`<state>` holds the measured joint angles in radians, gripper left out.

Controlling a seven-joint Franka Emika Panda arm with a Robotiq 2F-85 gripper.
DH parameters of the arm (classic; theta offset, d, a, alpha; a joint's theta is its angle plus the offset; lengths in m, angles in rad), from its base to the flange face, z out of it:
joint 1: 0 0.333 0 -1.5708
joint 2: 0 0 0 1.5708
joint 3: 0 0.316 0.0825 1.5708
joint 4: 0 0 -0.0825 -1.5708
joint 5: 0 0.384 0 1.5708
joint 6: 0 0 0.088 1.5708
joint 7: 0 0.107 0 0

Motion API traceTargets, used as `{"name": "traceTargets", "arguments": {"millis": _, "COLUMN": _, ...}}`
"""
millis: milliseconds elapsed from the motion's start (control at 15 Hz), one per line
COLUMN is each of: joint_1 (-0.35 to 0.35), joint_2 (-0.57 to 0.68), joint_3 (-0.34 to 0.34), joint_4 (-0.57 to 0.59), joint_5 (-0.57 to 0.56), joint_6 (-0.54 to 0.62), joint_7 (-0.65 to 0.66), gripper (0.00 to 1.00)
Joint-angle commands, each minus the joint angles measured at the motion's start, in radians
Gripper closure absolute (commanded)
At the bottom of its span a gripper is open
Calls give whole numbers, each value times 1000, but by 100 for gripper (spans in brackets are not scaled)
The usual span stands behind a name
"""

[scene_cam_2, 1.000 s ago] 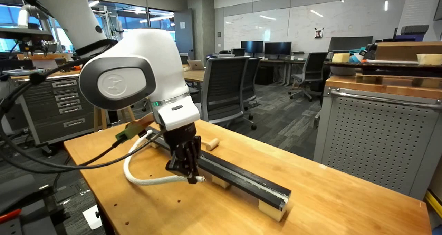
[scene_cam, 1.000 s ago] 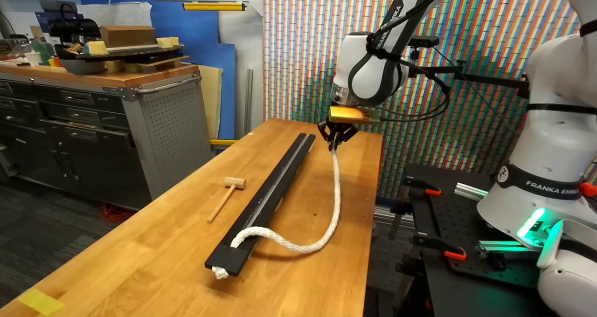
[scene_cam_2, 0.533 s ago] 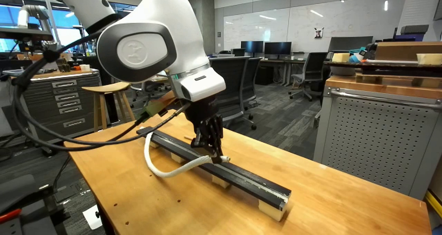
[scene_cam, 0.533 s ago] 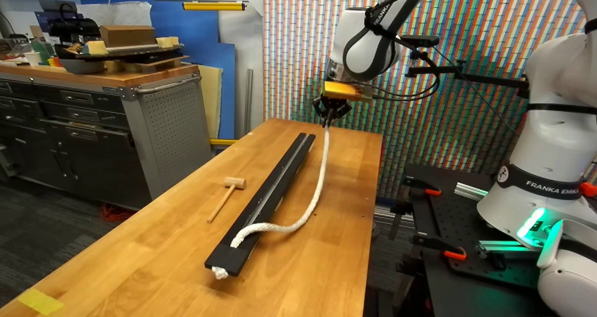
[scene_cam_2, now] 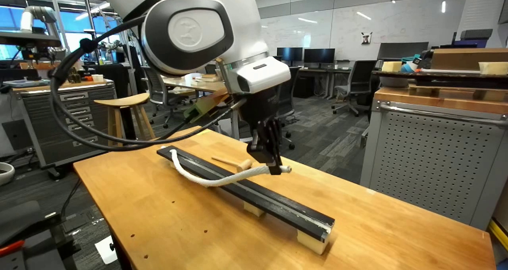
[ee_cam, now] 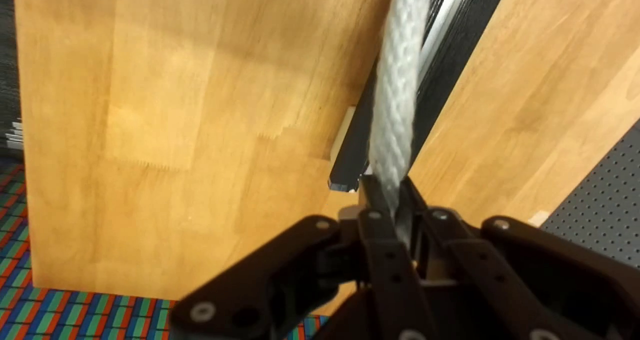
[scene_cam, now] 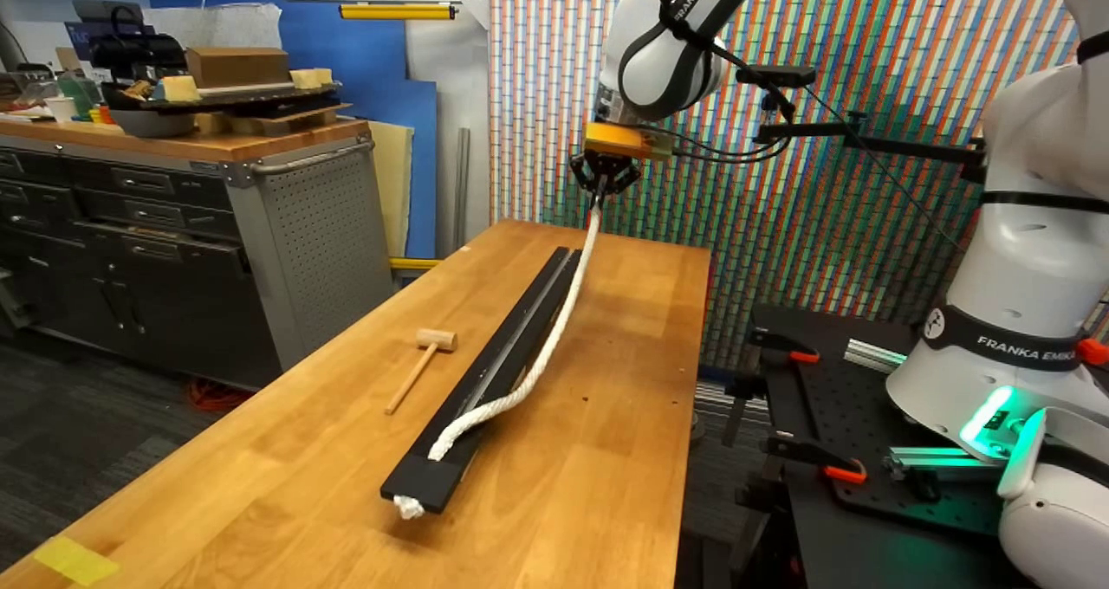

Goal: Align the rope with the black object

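Note:
The black object, a long grooved bar [scene_cam: 502, 338], lies along the table; it also shows in an exterior view [scene_cam_2: 278, 207] and the wrist view [ee_cam: 450, 65]. The white rope [scene_cam: 528, 385] rests with one end on the bar, near the bar's white-tufted end [scene_cam: 409, 508]. From there the rope curves along the bar's side and rises to my gripper [scene_cam: 599, 197]. The gripper [scene_cam_2: 274, 170] is shut on the rope near its other end [scene_cam_2: 286, 169], with a short tip sticking out. In the wrist view the rope [ee_cam: 397, 90] runs up from the jaws [ee_cam: 389, 195], across the bar.
A small wooden mallet [scene_cam: 420, 368] lies beside the bar, also seen in an exterior view [scene_cam_2: 243, 165]. Pale blocks [scene_cam_2: 313, 241] hold the bar above the wooden table [scene_cam: 598, 485]. A grey cabinet [scene_cam_2: 436, 162] stands past the table's edge.
My gripper has risen and moved along the bar's length and towards it, still holding the rope. The rope's loop has straightened and come closer to the bar. The bar and mallet have not moved.

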<state>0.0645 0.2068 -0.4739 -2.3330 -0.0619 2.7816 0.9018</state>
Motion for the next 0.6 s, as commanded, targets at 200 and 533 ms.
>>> {"name": "traceTargets", "arguments": {"millis": 200, "joint_1": -122, "joint_2": 84, "joint_3": 68, "joint_4": 149, "joint_5": 27, "joint_6": -76, "joint_7": 15, "gripper": 97}}
{"name": "traceTargets", "arguments": {"millis": 533, "joint_1": -173, "joint_2": 178, "joint_3": 121, "joint_4": 228, "joint_5": 84, "joint_6": -95, "joint_7": -20, "gripper": 97}}
